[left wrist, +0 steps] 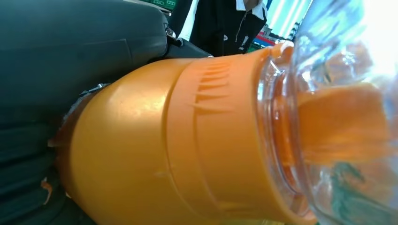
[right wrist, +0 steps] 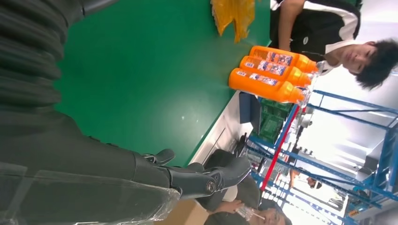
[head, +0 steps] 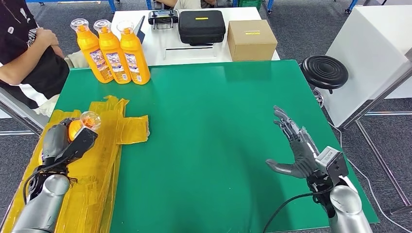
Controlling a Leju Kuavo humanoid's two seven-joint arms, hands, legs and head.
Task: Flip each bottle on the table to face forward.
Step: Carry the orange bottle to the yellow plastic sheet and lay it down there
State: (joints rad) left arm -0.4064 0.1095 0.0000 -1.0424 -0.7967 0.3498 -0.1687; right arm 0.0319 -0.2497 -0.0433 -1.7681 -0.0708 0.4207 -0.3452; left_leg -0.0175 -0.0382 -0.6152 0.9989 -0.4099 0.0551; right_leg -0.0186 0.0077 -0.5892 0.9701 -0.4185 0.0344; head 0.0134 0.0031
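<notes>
Left robot hand (head: 73,141) grips an orange bottle (head: 77,127) at about eight o'clock on the green surface (head: 214,131), over yellow bags (head: 109,131), its clear cap (head: 90,120) and long axis angled toward one o'clock. Three standing bottles (head: 114,51) wait at eleven o'clock, nearer my left arm. My right robot hand (head: 294,148) hovers open-fingered and empty at four o'clock.

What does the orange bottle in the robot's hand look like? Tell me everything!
The held orange bottle looks like smooth, glossy plastic, with a ribbed orange collar and a clear domed cap over an orange spout. The robot's left hand grips its body, so the head view shows mainly the top and cap. It is held above the crinkled yellow plastic sheet at the green table's left edge.
</notes>
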